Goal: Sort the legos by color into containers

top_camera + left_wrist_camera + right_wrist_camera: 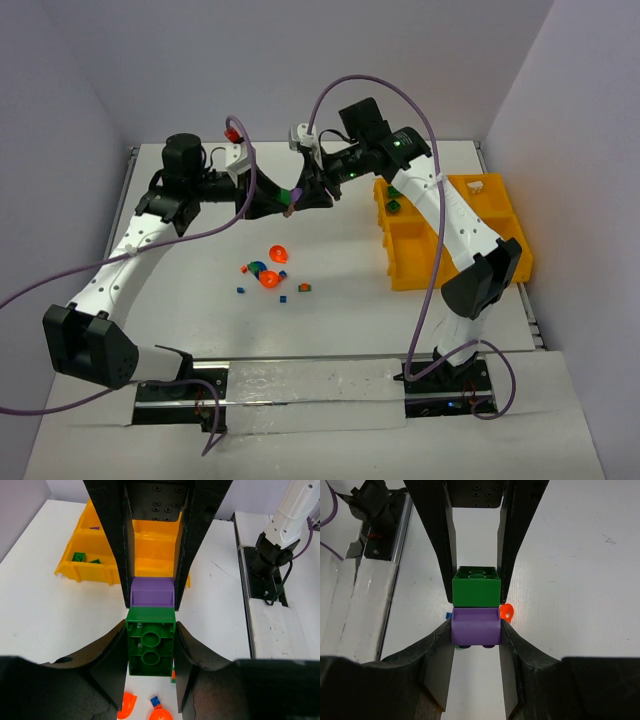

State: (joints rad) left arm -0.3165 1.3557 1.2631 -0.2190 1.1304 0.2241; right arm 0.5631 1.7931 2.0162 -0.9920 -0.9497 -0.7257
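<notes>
A white table was seen enclosed by pale lilac walls at the back and on both sides. A glossy strip was laid along its near edge, and a metal rail was run along its right edge. Faint dark scuffs were marked on the tabletop in the right wrist view
</notes>
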